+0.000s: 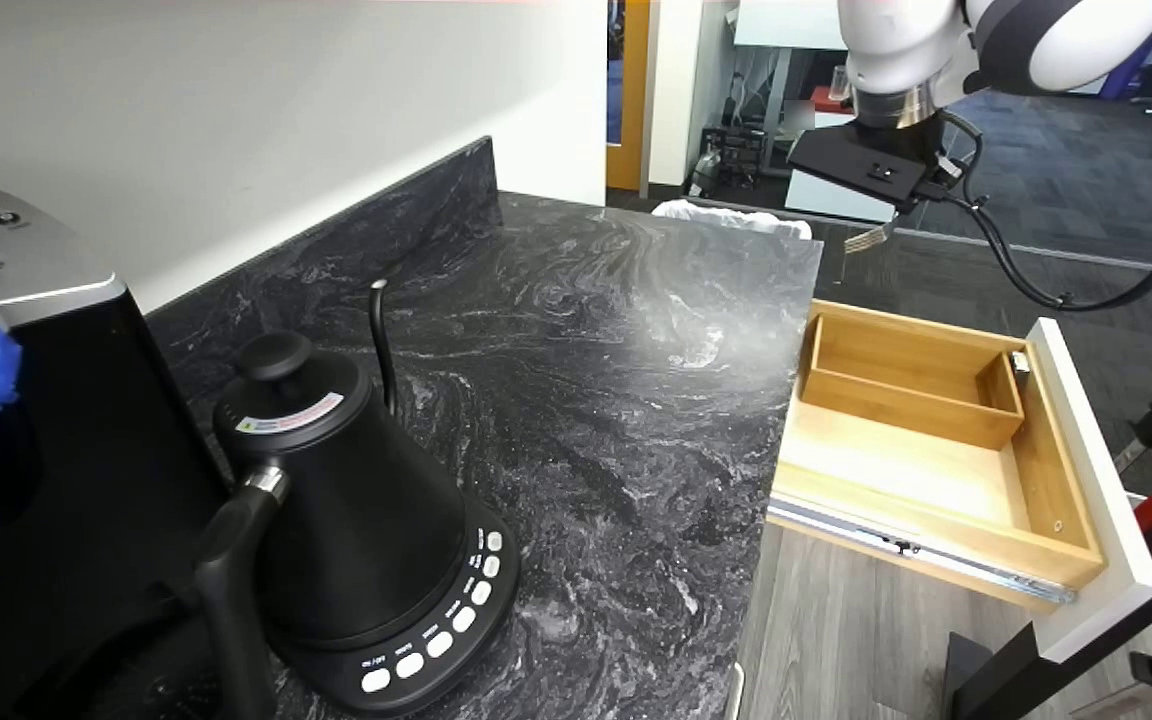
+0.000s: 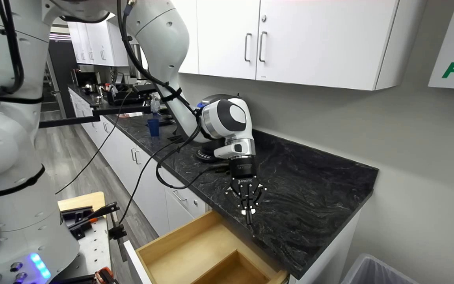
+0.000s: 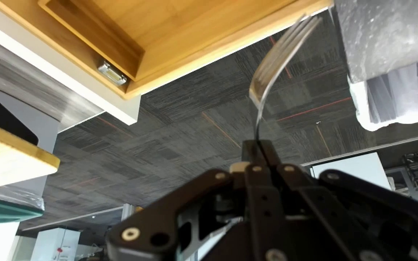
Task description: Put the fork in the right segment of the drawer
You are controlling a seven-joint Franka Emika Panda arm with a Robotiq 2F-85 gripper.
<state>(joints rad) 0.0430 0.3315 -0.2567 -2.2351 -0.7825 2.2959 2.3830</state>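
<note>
The drawer (image 1: pixel 886 465) is standing open and the claw (image 3: pixel 258 145) is pinching the fork (image 3: pixel 261 81) outside it, so the pick is looking done; moving over the right segment (image 1: pixel 914 362), lowering and releasing are seemingly remaining.

I'm operating remotely in what looks like an office kitchenette: 1 black kettle (image 1: pixel 366 520) on a marbled counter (image 1: pixel 616 390), white wall cabinets (image 2: pixel 309 39), dark carpet (image 3: pixel 194 145) beyond.
</note>
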